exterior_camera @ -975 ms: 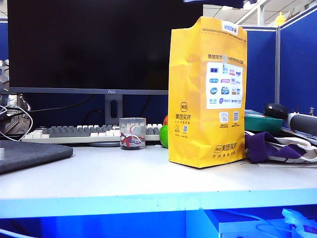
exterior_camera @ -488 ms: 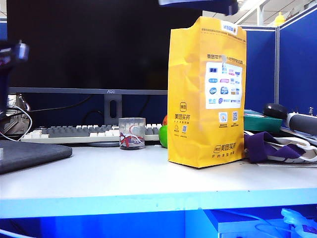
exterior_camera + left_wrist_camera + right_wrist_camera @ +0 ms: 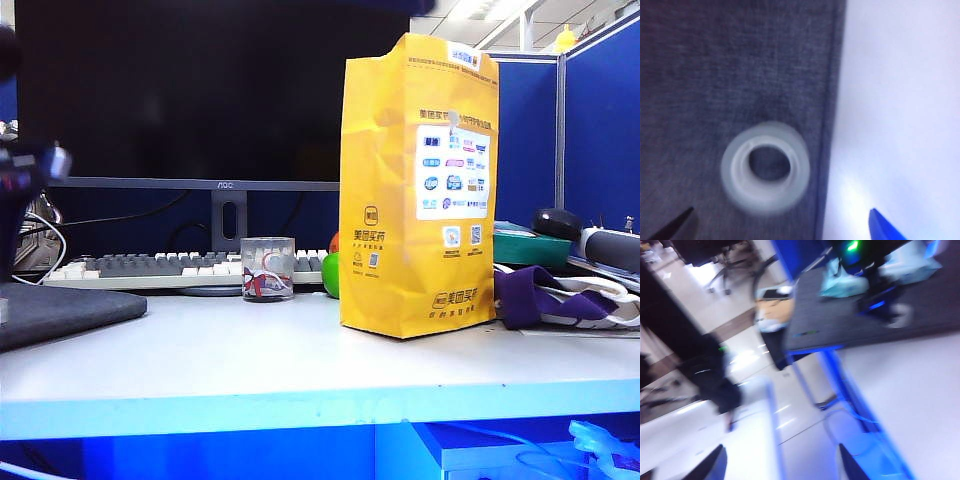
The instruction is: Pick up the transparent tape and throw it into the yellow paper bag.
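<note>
Though exterior hides tape [image 3: 765, 167], left gripper [image 3: 780, 227] sees it

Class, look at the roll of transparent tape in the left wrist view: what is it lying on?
The tape roll lies flat on a dark grey fabric mat, near the mat's edge beside the white table. Mat shows through its hole. The open left gripper hangs above it.
</note>
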